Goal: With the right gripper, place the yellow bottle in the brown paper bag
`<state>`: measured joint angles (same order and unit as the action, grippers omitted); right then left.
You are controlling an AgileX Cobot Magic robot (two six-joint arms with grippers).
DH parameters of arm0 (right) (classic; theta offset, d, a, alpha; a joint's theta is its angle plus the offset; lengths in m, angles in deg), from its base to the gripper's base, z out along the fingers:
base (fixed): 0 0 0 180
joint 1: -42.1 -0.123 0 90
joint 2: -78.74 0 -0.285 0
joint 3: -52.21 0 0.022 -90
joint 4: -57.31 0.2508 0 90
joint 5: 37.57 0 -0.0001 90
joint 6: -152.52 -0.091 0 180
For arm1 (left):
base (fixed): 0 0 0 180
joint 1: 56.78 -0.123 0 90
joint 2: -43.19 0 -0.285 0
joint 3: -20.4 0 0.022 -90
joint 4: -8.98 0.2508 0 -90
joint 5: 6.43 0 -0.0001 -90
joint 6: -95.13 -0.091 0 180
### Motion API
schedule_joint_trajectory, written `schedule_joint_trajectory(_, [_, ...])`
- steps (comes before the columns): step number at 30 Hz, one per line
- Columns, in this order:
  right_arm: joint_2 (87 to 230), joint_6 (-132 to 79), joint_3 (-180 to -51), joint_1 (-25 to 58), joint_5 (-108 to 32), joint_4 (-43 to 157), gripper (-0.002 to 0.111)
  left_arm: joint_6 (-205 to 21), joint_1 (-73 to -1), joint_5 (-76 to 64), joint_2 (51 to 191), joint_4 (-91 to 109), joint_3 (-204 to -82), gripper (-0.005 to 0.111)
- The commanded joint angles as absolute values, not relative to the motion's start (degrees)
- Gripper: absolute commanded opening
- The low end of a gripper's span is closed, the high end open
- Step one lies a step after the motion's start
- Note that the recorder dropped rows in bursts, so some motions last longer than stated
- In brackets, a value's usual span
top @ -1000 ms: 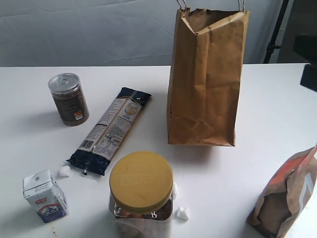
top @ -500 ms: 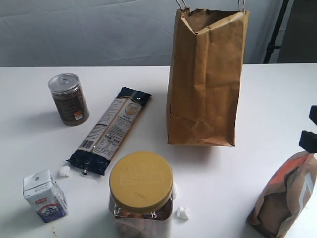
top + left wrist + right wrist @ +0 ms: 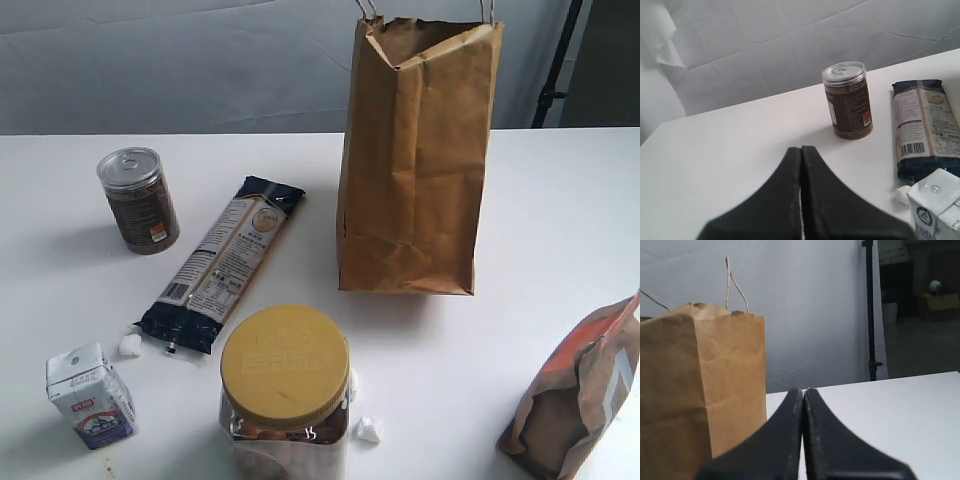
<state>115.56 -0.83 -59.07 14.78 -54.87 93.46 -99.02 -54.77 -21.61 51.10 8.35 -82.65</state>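
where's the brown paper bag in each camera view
Exterior view: the brown paper bag stands upright at the far middle of the white table, right of the dark blue packet.
Left wrist view: not in it.
Right wrist view: the brown paper bag stands upright beside the shut right tool, with its cord handles up.
Shared landmark: the white table, which shows in all three views.

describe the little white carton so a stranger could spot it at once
Find the tall brown paper bag at the back of the white table, then the jar with the yellow lid nearest the camera. Left of that jar stands the small carton: the only boxy thing, white with a red band and blue print.
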Motion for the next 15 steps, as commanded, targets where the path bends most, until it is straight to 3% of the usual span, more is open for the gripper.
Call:
schedule_joint_trajectory(1, [110.5,-5.4,-52.7,14.7,-56.6,89.4,0.000,-98.6,-54.5,-21.4,51.0,8.3,-82.4,0.000])
schedule_joint_trajectory(15, [97.4,-4.8,-50.6,15.3,-45.0,75.1,0.000,-98.6,-54.5,-21.4,51.0,8.3,-82.4,0.000])
